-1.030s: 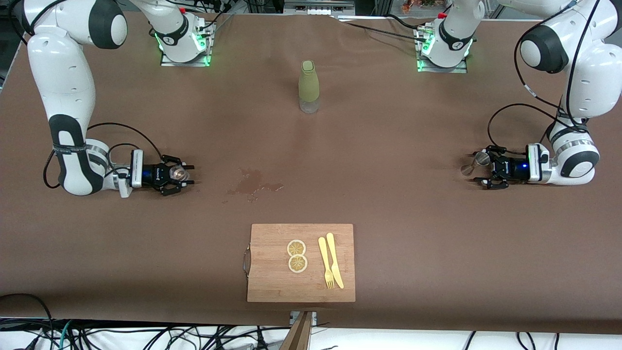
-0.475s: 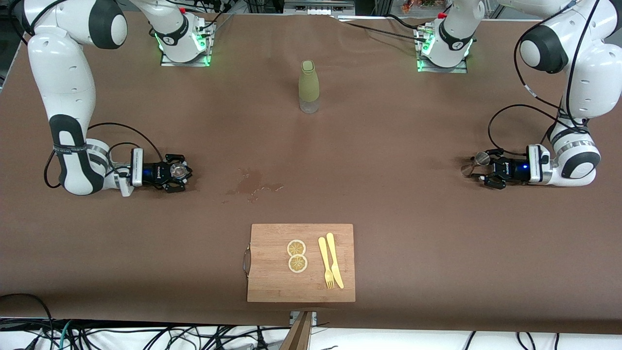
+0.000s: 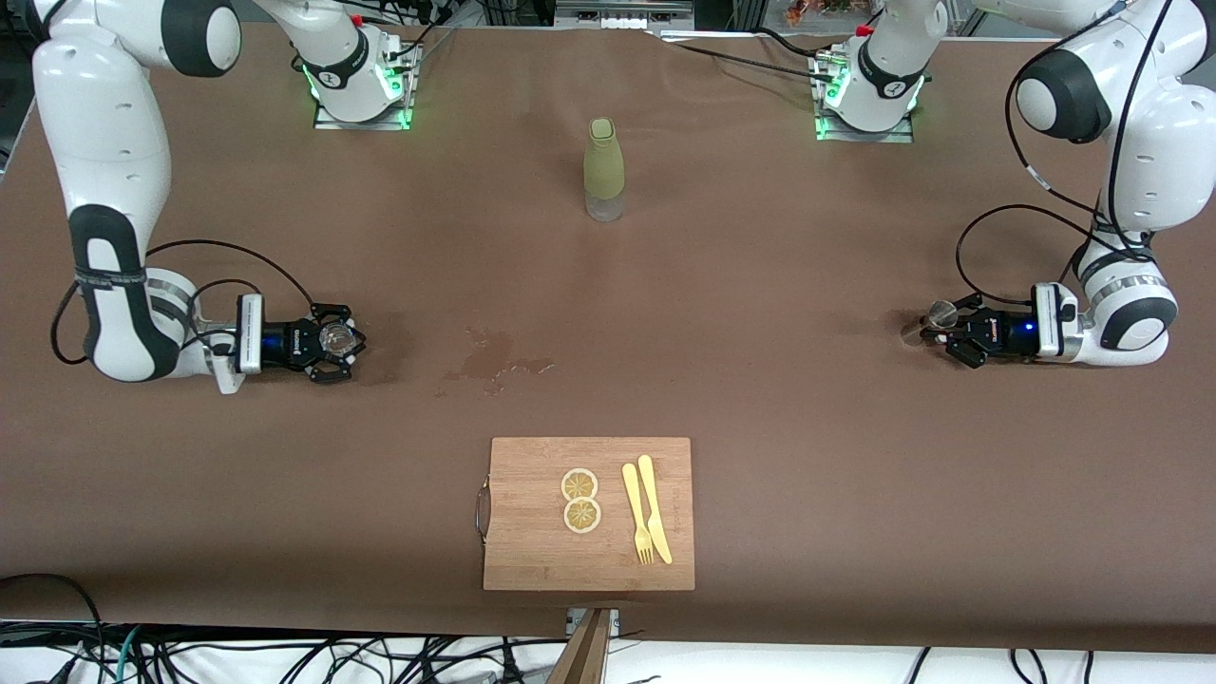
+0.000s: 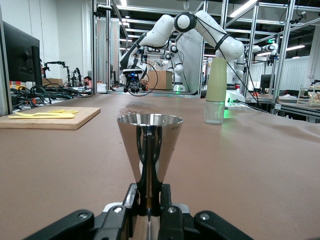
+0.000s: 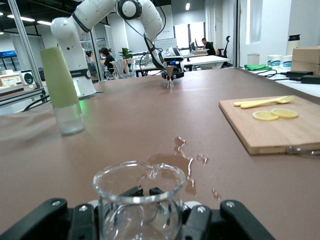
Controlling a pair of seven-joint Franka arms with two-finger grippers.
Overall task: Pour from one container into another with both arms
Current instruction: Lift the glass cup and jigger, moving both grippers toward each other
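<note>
Toward the right arm's end of the table, my right gripper (image 3: 334,339) lies low over the cloth, shut on a small clear glass beaker (image 3: 334,334). In the right wrist view the beaker (image 5: 139,197) fills the space between the black fingers of that gripper (image 5: 140,222). At the left arm's end, my left gripper (image 3: 953,329) is shut on a steel double-cone jigger (image 3: 939,313). The left wrist view shows the jigger (image 4: 150,145) upright, with the gripper (image 4: 150,202) pinching its narrow waist.
A green-sleeved bottle (image 3: 603,171) stands mid-table near the bases. A wet stain (image 3: 494,361) marks the brown cloth between the grippers. Nearer the front camera lies a wooden board (image 3: 532,541) with two lemon slices (image 3: 580,500) and a yellow fork and knife (image 3: 646,511).
Both grippers were open around their vessels and have shut on them. The right gripper has drawn back a little toward its end of the table with the beaker.
</note>
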